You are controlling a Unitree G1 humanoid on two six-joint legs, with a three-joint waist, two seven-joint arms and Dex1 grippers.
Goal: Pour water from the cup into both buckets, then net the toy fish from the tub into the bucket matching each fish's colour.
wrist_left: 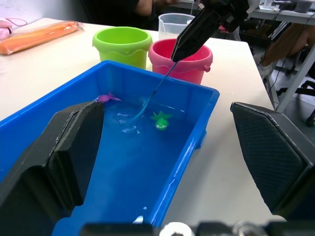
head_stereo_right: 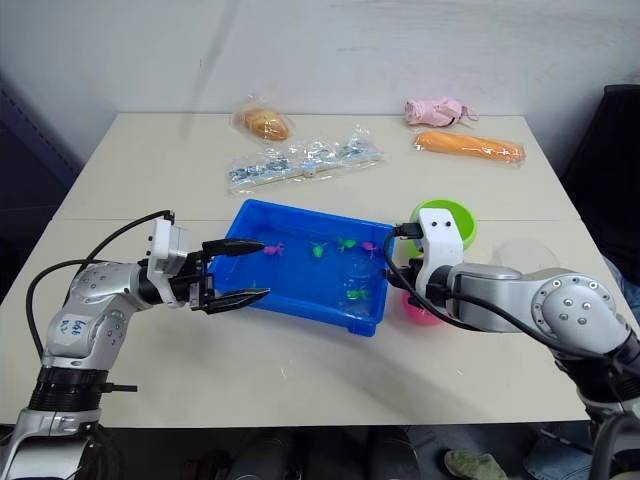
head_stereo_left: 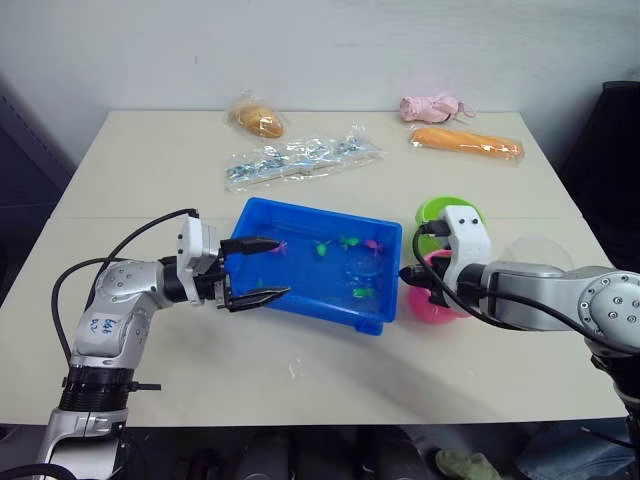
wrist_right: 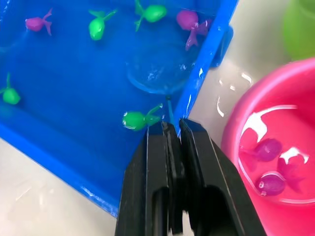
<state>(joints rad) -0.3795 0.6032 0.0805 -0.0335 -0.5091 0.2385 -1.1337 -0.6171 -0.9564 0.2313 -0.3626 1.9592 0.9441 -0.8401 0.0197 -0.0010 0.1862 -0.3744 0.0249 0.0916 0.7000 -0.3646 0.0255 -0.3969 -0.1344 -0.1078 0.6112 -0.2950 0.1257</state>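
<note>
The blue tub (head_stereo_left: 310, 305) holds water and several toy fish, green (wrist_right: 135, 119) and pink (wrist_right: 189, 22). My right gripper (head_stereo_left: 405, 272) is shut on the thin handle of the net (wrist_left: 162, 83). The net's hoop (wrist_right: 157, 73) lies in the water near the tub's right end, with a green fish beside it. Two pink fish (wrist_right: 268, 150) lie in the pink bucket (head_stereo_left: 435, 305), under my right wrist. Behind it stands the green bucket (head_stereo_left: 440, 208); the clear cup (head_stereo_left: 535, 250) is to the right. My left gripper (head_stereo_left: 285, 267) is open at the tub's left end.
At the back of the table lie a clear bag of small items (head_stereo_left: 300, 160), a wrapped bun (head_stereo_left: 258, 120), a long orange packet (head_stereo_left: 465, 142) and a pink item (head_stereo_left: 432, 107). Water drops sit on the table beside the tub.
</note>
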